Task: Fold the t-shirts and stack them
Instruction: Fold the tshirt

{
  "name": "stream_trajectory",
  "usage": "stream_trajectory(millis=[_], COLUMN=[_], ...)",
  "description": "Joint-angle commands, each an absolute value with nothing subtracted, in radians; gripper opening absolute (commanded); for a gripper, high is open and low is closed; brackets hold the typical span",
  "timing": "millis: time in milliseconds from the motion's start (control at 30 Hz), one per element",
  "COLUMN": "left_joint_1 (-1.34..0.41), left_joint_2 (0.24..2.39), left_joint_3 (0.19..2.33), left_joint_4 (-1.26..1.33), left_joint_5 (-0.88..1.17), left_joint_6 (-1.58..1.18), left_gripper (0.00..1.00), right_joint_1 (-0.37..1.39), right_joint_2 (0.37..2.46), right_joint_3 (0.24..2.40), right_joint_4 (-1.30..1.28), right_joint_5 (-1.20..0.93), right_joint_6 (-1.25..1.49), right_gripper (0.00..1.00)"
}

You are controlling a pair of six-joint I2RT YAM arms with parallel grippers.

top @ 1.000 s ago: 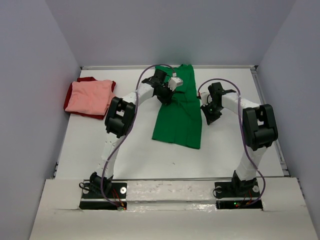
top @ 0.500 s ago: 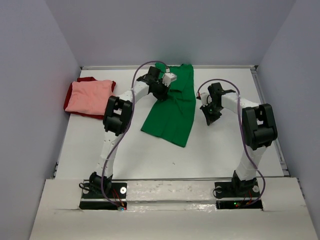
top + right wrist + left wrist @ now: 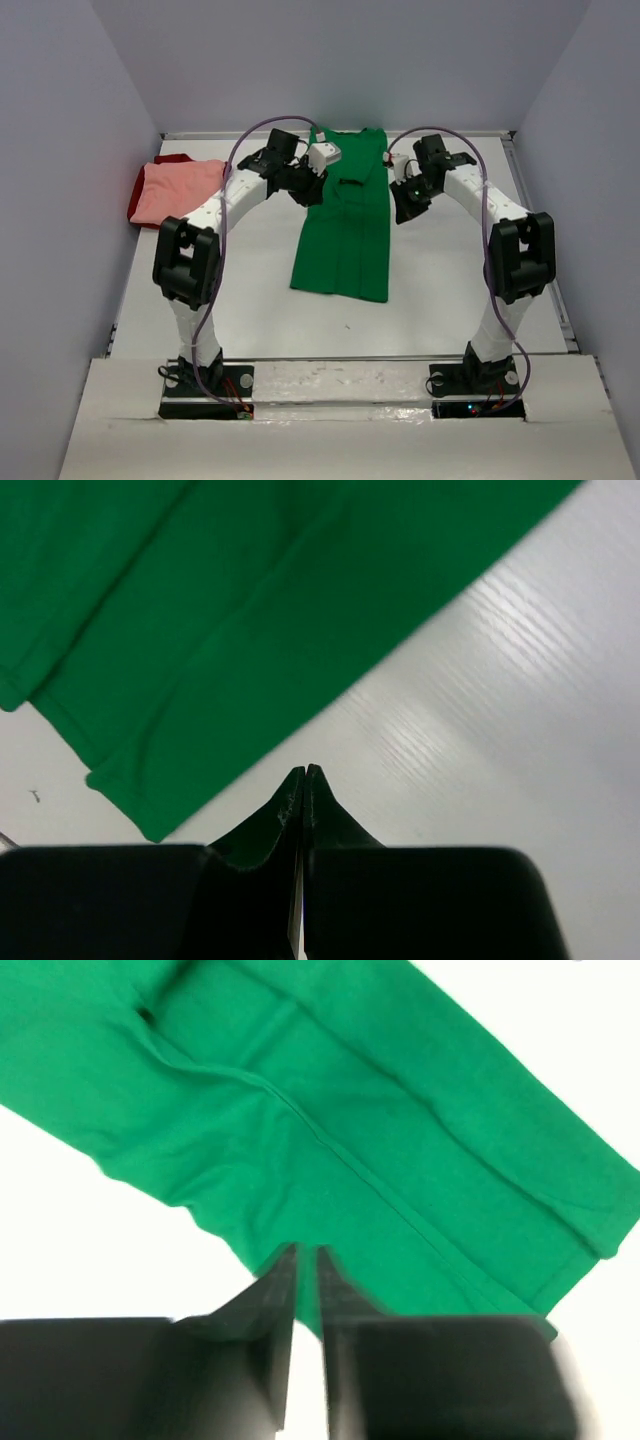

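White table [image 3: 250, 300] carries all three garments. The largest, the green shirt [image 3: 345, 235], lies at the middle as a long narrow strip running from the far edge toward the arms. Its sides look turned in over the body, and the left wrist view shows seams and hems running lengthwise. I judge the lengthwise fold done and the crosswise fold not yet made. It sits between the two arms, likely so each can reach one side of it.

At the far left, well apart from it, the pink shirt [image 3: 180, 190] rests folded on the red shirt [image 3: 172, 158], which shows only as a dark rim along the far, left and near sides. That is the stack, and the green one probably belongs on top.

Left claw [image 3: 308, 188] hangs over the strip's left edge near its far end. Its jaws stand apart by a narrow slit, with nothing visibly caught between them and the cloth lying flat beneath. Right claw [image 3: 403, 203] hovers over the table just beside the strip's right edge, jaws pressed together and empty.

Both sit toward the far end, a fair spot from which to pinch the far corners and carry them to the near hem. A loose pinch there could pull the side folds open.
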State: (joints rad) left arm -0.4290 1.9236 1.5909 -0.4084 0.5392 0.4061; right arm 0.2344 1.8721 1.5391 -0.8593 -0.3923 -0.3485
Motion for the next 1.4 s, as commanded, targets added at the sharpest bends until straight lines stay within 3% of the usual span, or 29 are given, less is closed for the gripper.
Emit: stream_trajectory(millis=[0, 33, 333, 400, 433, 500, 533, 567, 600, 633, 700, 767, 900, 1067, 1300, 1333, 1367], left_joint_1=[-0.417, -0.416, -0.411, -0.41, -0.403, -0.399, -0.399, -0.399, -0.399, -0.399, -0.391, -0.379, -0.344, -0.272, -0.249, -0.239, -0.224], left_joint_2=[1.813, 1.803, 1.762, 1.769, 1.767, 1.735, 1.7, 1.681, 1.658, 1.616, 1.565, 1.492, 1.356, 1.13, 1.135, 1.131, 1.128], left_joint_3=[1.537, 1.522, 1.318, 1.312, 1.302, 1.25, 1.235, 1.198, 1.178, 1.16, 1.085, 1.031, 0.85, 0.599, 0.535, 0.516, 0.502], left_joint_4=[-0.409, -0.41, -0.441, -0.488, -0.505, -0.48, -0.453, -0.434, -0.414, -0.382, -0.324, -0.289, -0.125, 0.253, 0.29, 0.322, 0.336], left_joint_5=[0.54, 0.54, 0.612, 0.65, 0.667, 0.716, 0.725, 0.741, 0.747, 0.747, 0.762, 0.785, 0.825, 0.818, 0.885, 0.914, 0.928], left_joint_6=[0.44, 0.433, 0.439, 0.454, 0.468, 0.46, 0.46, 0.448, 0.442, 0.439, 0.422, 0.407, 0.292, -0.095, -0.213, -0.219, -0.247], left_gripper=[0.06, 0.0, 0.0, 0.0, 0.12, 0.26, 0.47, 0.62, 0.76, 0.98, 0.99, 0.99, 0.99, 0.99, 0.99, 0.99, 0.97], right_joint_1=[0.287, 0.31, 0.347, 0.347, 0.347, 0.347, 0.347, 0.347, 0.347, 0.347, 0.347, 0.347, 0.347, 0.347, 0.347, 0.347, 0.338], right_joint_2=[1.901, 1.908, 1.795, 1.76, 1.741, 1.697, 1.689, 1.672, 1.666, 1.663, 1.648, 1.64, 1.608, 1.508, 1.369, 1.349, 1.315], right_joint_3=[1.623, 1.621, 1.404, 1.327, 1.306, 1.26, 1.252, 1.237, 1.23, 1.226, 1.204, 1.19, 1.151, 1.118, 1.0, 0.977, 0.965], right_joint_4=[-0.945, -0.953, -0.934, -0.925, -0.925, -0.919, -0.92, -0.92, -0.92, -0.92, -0.914, -0.908, -0.894, -0.845, -0.664, -0.654, -0.634], right_joint_5=[-0.448, -0.448, -0.46, -0.451, -0.445, -0.451, -0.457, -0.462, -0.472, -0.479, -0.483, -0.483, -0.468, -0.422, -0.193, -0.151, -0.135], right_joint_6=[-0.368, -0.371, -0.383, -0.383, -0.383, -0.376, -0.373, -0.365, -0.359, -0.354, -0.344, -0.325, -0.314, -0.27, -0.196, -0.19, -0.178], right_gripper=[0.0, 0.0, 0.0, 0.04, 0.07, 0.13, 0.19, 0.34, 0.39, 0.42, 0.45, 0.4, 0.41, 0.45, 0.61, 0.77, 0.86])
